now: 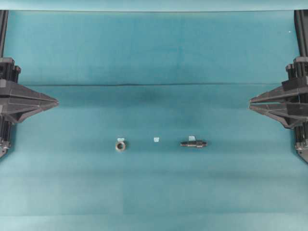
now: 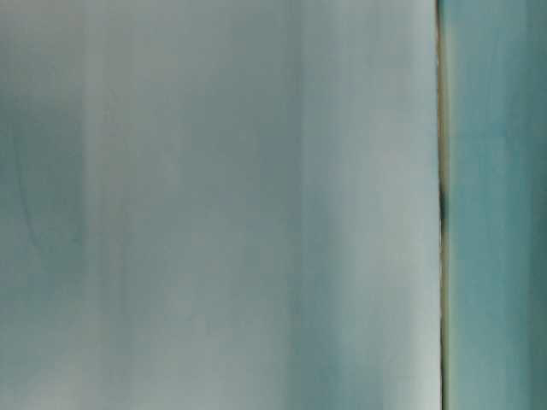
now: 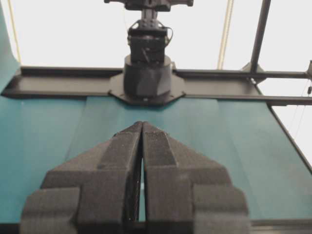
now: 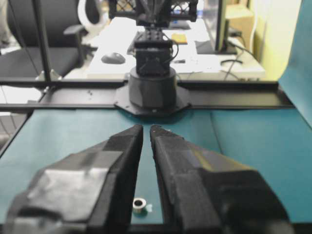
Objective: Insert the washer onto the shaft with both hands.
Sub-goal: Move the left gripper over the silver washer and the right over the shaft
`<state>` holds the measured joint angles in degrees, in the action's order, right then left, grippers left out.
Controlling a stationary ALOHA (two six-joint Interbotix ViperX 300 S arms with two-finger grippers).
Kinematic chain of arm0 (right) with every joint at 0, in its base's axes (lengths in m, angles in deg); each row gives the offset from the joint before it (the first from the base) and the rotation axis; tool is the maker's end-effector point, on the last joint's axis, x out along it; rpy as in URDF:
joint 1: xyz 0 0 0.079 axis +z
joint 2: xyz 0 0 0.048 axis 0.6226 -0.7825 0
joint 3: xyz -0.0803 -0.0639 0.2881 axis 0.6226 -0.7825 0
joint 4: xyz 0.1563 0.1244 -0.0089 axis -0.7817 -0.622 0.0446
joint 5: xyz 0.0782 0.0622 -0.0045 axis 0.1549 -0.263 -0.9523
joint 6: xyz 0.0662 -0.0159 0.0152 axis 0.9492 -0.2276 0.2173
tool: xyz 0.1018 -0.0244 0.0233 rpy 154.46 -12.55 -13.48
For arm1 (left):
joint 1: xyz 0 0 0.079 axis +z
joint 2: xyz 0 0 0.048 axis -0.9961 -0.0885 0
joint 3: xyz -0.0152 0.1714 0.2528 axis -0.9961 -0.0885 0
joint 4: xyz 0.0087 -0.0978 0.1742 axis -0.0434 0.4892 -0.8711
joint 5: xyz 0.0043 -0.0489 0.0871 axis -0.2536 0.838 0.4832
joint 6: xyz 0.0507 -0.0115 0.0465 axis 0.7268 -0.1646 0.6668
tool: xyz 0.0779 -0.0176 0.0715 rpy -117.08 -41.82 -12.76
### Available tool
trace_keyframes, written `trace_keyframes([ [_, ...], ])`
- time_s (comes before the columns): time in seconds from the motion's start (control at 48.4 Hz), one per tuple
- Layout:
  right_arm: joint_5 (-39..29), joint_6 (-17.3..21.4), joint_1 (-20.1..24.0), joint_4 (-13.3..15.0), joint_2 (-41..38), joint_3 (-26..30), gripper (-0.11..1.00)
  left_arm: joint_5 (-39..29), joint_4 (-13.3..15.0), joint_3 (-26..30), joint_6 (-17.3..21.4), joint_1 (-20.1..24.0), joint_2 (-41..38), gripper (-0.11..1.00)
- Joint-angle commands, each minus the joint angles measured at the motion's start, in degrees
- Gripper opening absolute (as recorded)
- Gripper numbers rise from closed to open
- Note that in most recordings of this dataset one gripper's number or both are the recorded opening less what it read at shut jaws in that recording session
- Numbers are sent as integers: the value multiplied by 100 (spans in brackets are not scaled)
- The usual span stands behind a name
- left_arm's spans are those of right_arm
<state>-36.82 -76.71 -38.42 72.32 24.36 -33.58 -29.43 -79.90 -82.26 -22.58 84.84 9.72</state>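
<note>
The washer (image 1: pixel 120 145), a small grey ring with a dark hole, lies on the teal table left of centre. The shaft (image 1: pixel 194 143), a short dark stepped rod, lies on its side right of centre. My left gripper (image 1: pixel 56 102) hovers at the left edge, far from both, with its tips touching and nothing between them (image 3: pixel 142 124). My right gripper (image 1: pixel 250 103) hovers at the right edge with a narrow slit between its tips and is empty (image 4: pixel 146 128). The shaft shows through that slit, far below on the table.
Small pale tape scraps lie by the washer, by the shaft and between them (image 1: pixel 156 139). The opposite arm bases (image 3: pixel 147 73) (image 4: pixel 153 83) stand at the table ends. The table-level view is a blur of pale surface.
</note>
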Motion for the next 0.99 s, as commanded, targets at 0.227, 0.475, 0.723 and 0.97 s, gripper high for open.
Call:
trace_keyframes([
  [0.227, -712, 264, -35, -167, -44, 88, -7, -967, -70, 615, -123, -105, -729, 2],
  [0.475, -1714, 606, -35, -167, -79, 281, -8, -1494, -70, 870, -299, -123, -1072, 2],
  [0.723, -2593, 659, -35, -167, -439, 571, -8, -1951, -70, 1266, -633, -141, -1758, 2],
  [0.97, -3243, 650, -35, -167, -1362, 1028, -8, -2821, -70, 1986, -686, -167, -2751, 2],
])
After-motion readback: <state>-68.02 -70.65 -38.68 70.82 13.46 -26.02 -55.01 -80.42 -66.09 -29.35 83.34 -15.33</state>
